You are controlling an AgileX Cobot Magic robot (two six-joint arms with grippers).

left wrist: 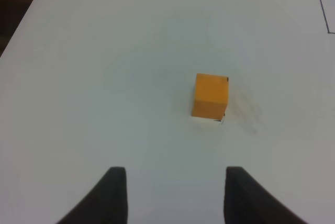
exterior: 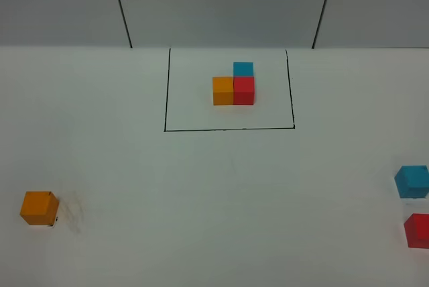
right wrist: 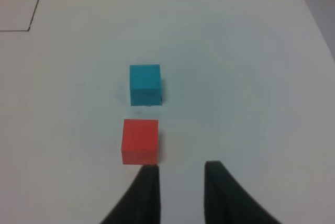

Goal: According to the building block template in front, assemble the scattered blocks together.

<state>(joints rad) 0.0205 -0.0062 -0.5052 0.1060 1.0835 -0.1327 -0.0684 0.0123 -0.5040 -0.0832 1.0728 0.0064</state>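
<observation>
The building block template sits toward the far middle of the white table, inside a thin black drawn frame. It is an L of three plain, sharp-edged, matte cubes touching face to face. The template's orange cube and template's red cube lie side by side across the exterior view. The template's blue cube stands behind the red one, toward the grey panelled wall, so red forms the corner.

The scattered blocks lie well apart from the frame, flat on the table. The loose orange cube is alone near the left front, with a tiny black mark at a lower edge. At the right edge, the loose blue cube lies just beyond the loose red cube, with a small gap between them.

The left gripper shows its dark fingers spread wide and holding nothing, with the orange cube out ahead of them. The right gripper has its fingers apart by a narrower gap, also empty. The red cube lies just ahead of one fingertip, off to the side of the gap.
</observation>
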